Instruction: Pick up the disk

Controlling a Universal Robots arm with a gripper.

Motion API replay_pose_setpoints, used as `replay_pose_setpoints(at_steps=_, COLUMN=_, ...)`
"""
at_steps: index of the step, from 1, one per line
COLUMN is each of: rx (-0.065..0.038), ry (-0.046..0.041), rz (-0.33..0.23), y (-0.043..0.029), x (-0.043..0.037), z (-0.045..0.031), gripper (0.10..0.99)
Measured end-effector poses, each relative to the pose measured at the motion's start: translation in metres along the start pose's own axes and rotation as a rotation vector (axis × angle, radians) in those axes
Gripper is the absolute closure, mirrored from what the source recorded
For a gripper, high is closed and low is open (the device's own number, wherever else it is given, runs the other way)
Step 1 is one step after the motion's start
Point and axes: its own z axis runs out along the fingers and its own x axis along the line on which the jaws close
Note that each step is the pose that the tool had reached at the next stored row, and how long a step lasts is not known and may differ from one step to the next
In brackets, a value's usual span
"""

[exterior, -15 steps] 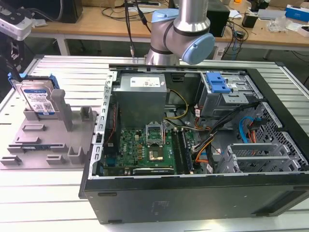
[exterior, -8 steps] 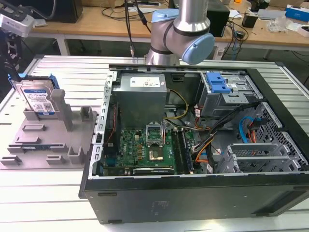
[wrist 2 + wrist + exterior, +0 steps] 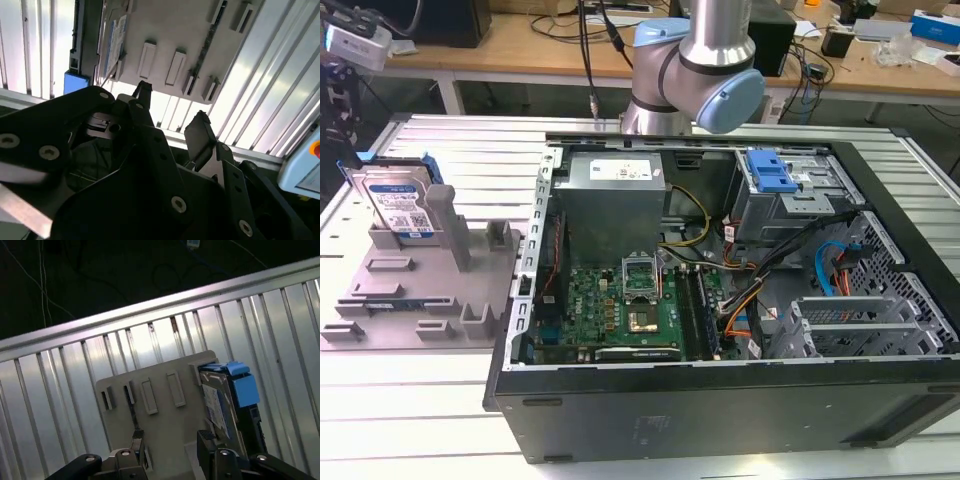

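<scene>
**Gripper spread above the fixture tray, disk standing in its slot**

In the exterior view we saw the disk (image 3: 398, 203) standing on edge at the far end of the grey fixture tray (image 3: 415, 300). The tray lay on the slatted metal tabletop (image 3: 470, 135) at the exterior view's left. The disk's white-and-blue label faced the near side, blue rails showed along its edges, and a grey post (image 3: 446, 222) of the tray rose just beside it. Nothing was touching the disk.

To the exterior view's right of the tray sat an open computer case (image 3: 720, 425). Its green motherboard (image 3: 620, 305) was exposed, and a blue drive-bay bracket (image 3: 768, 172) sat toward the far right inside. The silver and pale-blue arm (image 3: 695, 60) rose behind the case's far side.

In the second wrist view the gripper (image 3: 172, 104) was spread, with a clear gap between its two dark fingers and nothing held in that gap. In the first wrist view the fingertips (image 3: 206, 442) hung over the tray's bare surface, with its row of small slots between and beyond them. The disk stood apart from them at one side, and we picked out its blue rail (image 3: 245, 387) clearly there.
</scene>
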Motion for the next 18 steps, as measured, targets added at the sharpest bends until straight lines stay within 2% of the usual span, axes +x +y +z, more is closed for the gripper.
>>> replay_pose_setpoints(at_steps=1, rx=0.002, ry=0.0005, rz=-0.030, y=0.0000, x=0.0000, z=0.0001, gripper=0.545)
replay_pose_setpoints(at_steps=5, rx=0.007, ry=0.0017, rz=-0.089, y=0.0000, x=0.0000, z=0.0003, gripper=0.545)
replay_pose_setpoints(at_steps=6, rx=0.008, ry=0.0046, rz=-0.095, y=0.0002, x=-0.0002, z=0.0004, gripper=0.545)
replay_pose_setpoints(at_steps=7, rx=0.009, ry=0.0107, rz=-0.097, y=0.0002, x=-0.0003, z=0.0004, gripper=0.545)
replay_pose_setpoints(at_steps=8, rx=0.009, ry=0.0115, rz=-0.097, y=0.0001, x=-0.0002, z=0.0003, gripper=0.545)
replay_pose_setpoints(at_steps=16, rx=0.009, ry=0.0117, rz=-0.097, y=0.0001, x=-0.0005, z=0.0004, gripper=0.545)
replay_pose_setpoints(at_steps=18, rx=0.009, ry=0.0120, rz=-0.102, y=0.0002, x=-0.0034, z=0.0003, gripper=0.545)
